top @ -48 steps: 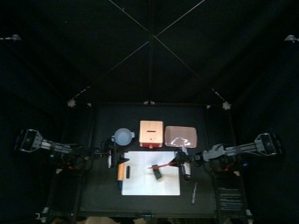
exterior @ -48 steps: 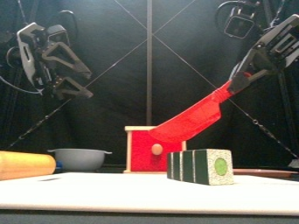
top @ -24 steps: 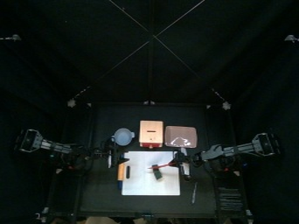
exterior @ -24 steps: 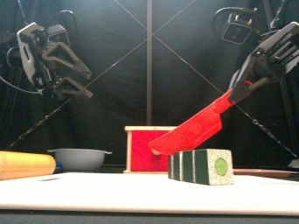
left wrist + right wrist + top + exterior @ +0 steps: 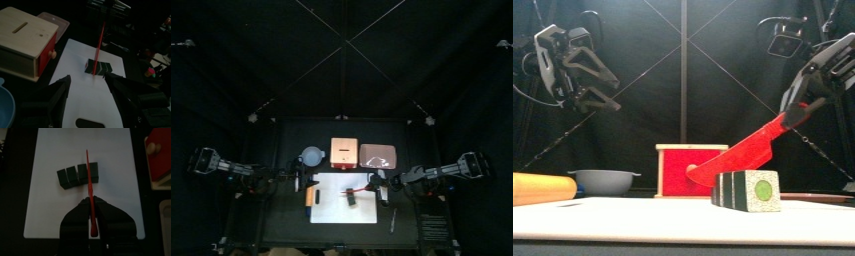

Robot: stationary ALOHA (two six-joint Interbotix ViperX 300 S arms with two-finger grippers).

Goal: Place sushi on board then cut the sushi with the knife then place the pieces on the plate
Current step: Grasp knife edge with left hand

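The dark green sushi roll (image 5: 747, 190) lies on the white cutting board (image 5: 331, 182), four blocks side by side (image 5: 77, 175). My right gripper (image 5: 92, 208) is shut on the red knife (image 5: 751, 155). The blade (image 5: 88, 175) slants down across the roll, along the seam before its end block. The roll also shows in the top view (image 5: 349, 197). My left gripper (image 5: 90, 97) hangs open and holds nothing, raised over the board's left side (image 5: 580, 70). The pink plate (image 5: 378, 155) lies at the back right.
A wooden box with a red drawer front (image 5: 344, 150) stands behind the board, a blue-grey bowl (image 5: 311, 156) to its left. An orange cylinder (image 5: 540, 187) lies on the board's left edge. A thin stick-like object (image 5: 393, 217) lies right of the board.
The right gripper has swung the red knife downward; its blade has dropped from just above the roll to the roll's top. The left arm has not moved.
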